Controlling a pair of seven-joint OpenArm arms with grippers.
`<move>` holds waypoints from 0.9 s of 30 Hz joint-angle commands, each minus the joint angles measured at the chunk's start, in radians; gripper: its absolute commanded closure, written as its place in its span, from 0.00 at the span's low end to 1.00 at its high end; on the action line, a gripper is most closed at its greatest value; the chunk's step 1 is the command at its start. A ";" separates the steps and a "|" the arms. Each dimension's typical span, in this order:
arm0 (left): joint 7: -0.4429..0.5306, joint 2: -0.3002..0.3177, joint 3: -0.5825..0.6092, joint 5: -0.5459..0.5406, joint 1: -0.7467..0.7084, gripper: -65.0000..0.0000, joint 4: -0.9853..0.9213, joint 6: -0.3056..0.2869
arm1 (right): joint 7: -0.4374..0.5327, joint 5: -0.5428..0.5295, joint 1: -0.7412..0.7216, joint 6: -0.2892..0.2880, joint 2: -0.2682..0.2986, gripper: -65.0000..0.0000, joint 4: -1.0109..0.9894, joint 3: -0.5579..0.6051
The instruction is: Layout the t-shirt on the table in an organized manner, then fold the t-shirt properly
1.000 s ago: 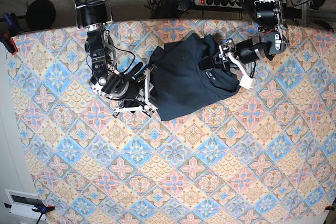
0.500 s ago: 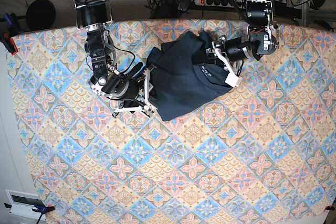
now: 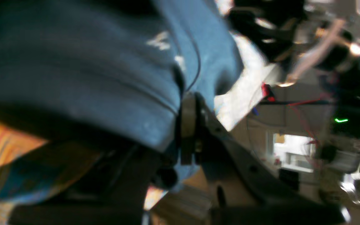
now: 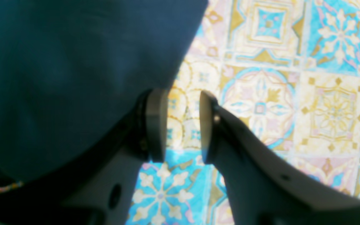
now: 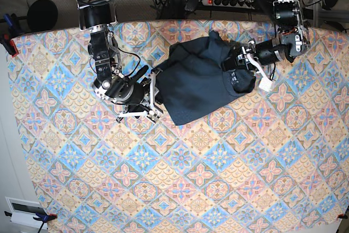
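Your t-shirt (image 5: 199, 83) lies bunched in a dark heap on the far middle of the table (image 5: 180, 189), not yet spread out. Your left gripper (image 5: 252, 68) sits at the heap's right edge; the left wrist view shows its jaws closed on a fold of the blue cloth, which drapes over them. Your right gripper (image 4: 183, 122) sits at the heap's left edge with its jaws parted and only patterned table between them; one finger (image 4: 155, 120) lies against the cloth's border, but nothing is clamped.

Judgement on handling: the garment looks light, soft and limp. It will sag from any single hold and drag across the table covering rather than slide cleanly. Expect layers to cling together.

Where to take hold: pinch a single outer layer at a seam or hem corner, one on each side, well apart, so that tension between them opens the body flat. The collar is not clearly identifiable in the heap.
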State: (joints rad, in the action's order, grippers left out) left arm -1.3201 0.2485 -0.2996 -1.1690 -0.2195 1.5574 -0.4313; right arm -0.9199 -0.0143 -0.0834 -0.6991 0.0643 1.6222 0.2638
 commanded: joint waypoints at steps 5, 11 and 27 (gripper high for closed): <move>0.004 -0.004 0.017 0.079 0.004 1.00 -0.061 -0.004 | 0.015 -0.014 -0.020 0.001 -0.001 0.75 0.016 -0.001; 0.012 0.036 0.187 0.083 0.010 1.00 -0.059 -0.004 | 0.012 -0.014 -0.020 0.001 -0.001 0.75 0.019 0.001; -0.028 0.048 0.196 0.083 0.002 0.72 0.151 -0.005 | 0.012 -0.014 -0.011 0.001 -0.001 0.75 0.197 0.159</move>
State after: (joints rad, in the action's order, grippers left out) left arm -1.3514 0.2840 -0.1001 -1.0660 -0.2222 1.6936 -0.4316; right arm -0.9268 -0.0216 -0.0792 -0.7029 0.0639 1.8038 0.4297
